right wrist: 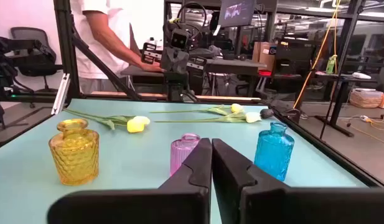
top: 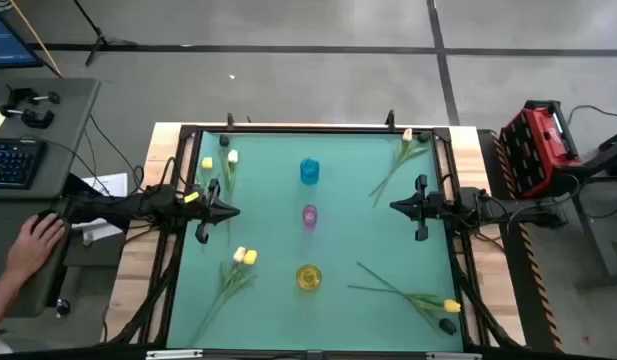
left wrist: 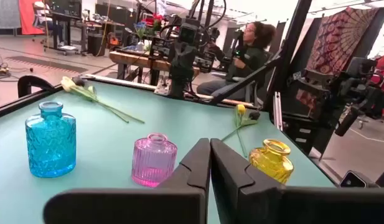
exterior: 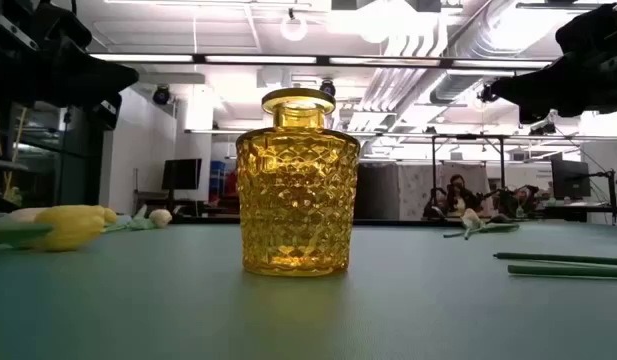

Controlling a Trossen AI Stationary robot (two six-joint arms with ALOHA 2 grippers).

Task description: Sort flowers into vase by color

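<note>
While three patterned glass vases — blue (top: 309, 171), pink (top: 309, 215), yellow (top: 308, 277) — stand empty mid-table, slim green-stemmed tulips lie in four clusters at 11 (top: 226, 163), 1 (top: 399, 158), 7 (top: 233, 275) and 5 o'clock (top: 413, 296). Left gripper (top: 231, 211) and right gripper (top: 396, 206) — closed, holding nothing.

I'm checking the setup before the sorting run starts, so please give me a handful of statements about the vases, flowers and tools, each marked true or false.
1. Three vases stand in a row down the middle of the table: a blue vase, a pink vase and a yellow vase. True.
2. A flower already stands in the yellow vase. False: all three vases hold no flower; the flowers lie flat on the table.
3. Both the left tool and the right tool are shut and hold nothing. True.
4. The right tool is touching the pink vase. False: it hangs apart from it, off to the side.
</note>
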